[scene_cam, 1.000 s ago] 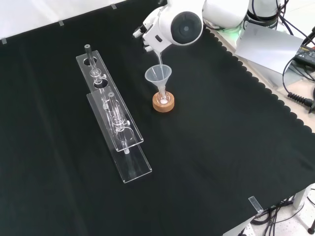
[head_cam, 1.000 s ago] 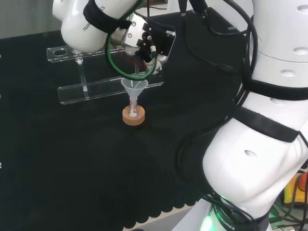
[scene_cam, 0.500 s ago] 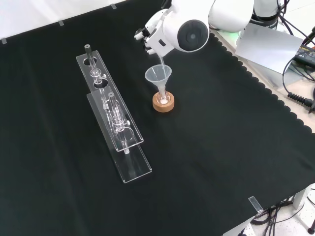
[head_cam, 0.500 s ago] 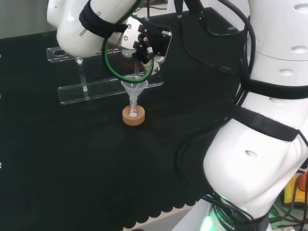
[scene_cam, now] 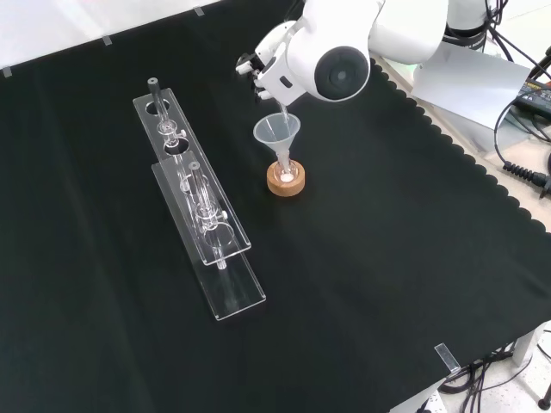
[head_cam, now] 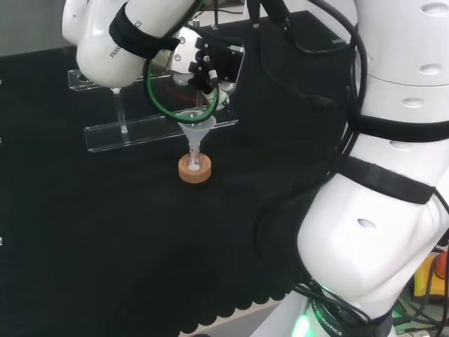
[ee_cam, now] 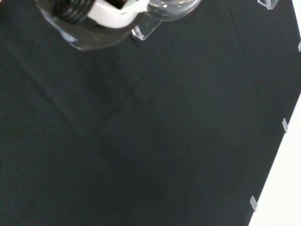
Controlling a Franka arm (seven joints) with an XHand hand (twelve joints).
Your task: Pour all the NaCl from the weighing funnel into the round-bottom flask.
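Note:
A small round-bottom flask (scene_cam: 285,173) sits on a cork ring (scene_cam: 285,183) mid-cloth, with a clear plastic funnel (scene_cam: 275,132) in its neck. A little white powder shows in the flask's bottom. The hand (scene_cam: 265,67) hovers just above and holds a clear glass weighing funnel (scene_cam: 281,108) tilted steeply, stem down into the plastic funnel's mouth. In the head view the hand (head_cam: 208,64) is over the funnel (head_cam: 196,130) and the flask (head_cam: 194,166). In the wrist view a white finger (ee_cam: 113,13) curls beside clear glass (ee_cam: 170,4).
A long clear acrylic rack (scene_cam: 199,215) with glass pieces in it lies left of the flask in the front view; in the head view the rack (head_cam: 140,128) stands behind it. The arm's white link with its grey cap (scene_cam: 343,74) hangs beside the hand.
The arm's link has swung a little toward the right in the front view and the hand has turned, bringing the weighing funnel steeper over the plastic funnel. Flask and rack have stayed put.

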